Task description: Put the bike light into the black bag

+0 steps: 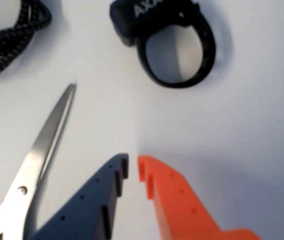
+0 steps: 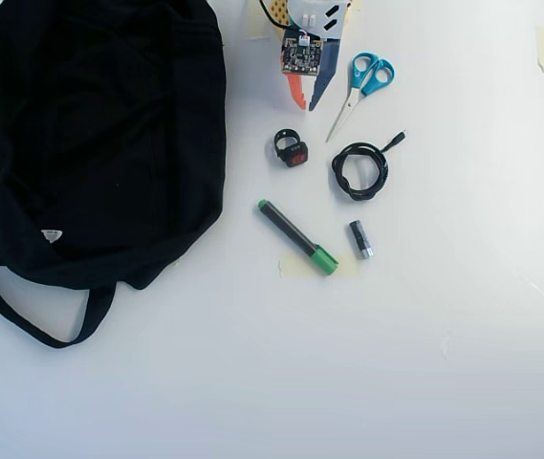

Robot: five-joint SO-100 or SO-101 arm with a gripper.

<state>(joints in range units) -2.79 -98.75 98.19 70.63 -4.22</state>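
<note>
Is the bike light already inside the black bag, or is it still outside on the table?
Outside. The bike light lies on the white table, right of the black bag and apart from it, just below the hand.

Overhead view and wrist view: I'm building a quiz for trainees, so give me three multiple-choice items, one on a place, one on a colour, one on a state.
1. In the overhead view, the bike light lies
A. inside the bag
B. on the table between bag and cable
C. under the scissors

2. The scissors' handles are
A. blue
B. red
C. green

3. The pincer is
A. shut on the light
B. shut on the marker
C. holding nothing

B: it sits right of the bag, left of the cable.
A: scissors show blue grips.
C: only table shows between its tips.
</note>
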